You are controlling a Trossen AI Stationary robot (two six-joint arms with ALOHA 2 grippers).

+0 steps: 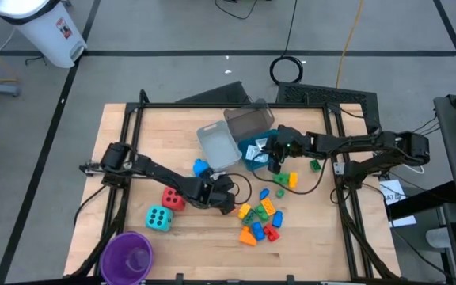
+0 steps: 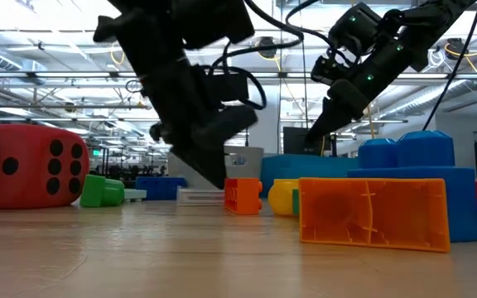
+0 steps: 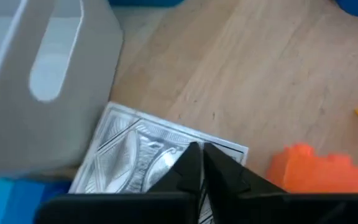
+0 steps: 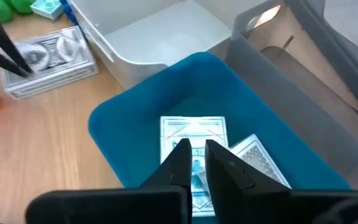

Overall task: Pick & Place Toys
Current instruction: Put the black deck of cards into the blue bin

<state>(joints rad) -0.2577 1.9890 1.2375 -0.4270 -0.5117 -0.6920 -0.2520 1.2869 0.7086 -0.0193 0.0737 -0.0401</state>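
We see two dotted dice, red (image 1: 172, 199) and cyan (image 1: 157, 218). Left claw (image 3: 202, 163) is clenched over a flat packet (image 3: 143, 155). Right claw (image 4: 194, 163), clenched, hangs above two packets in the blue tray (image 4: 129, 118).

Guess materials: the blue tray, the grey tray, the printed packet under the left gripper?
Blue tray: likely moulded plastic, matte, rounded rim. Grey tray: translucent smoky plastic, edges showing through its wall. Printed packet under the left gripper: white with fine grey print, flat and crisp-edged; card or film wrap, can't tell which.
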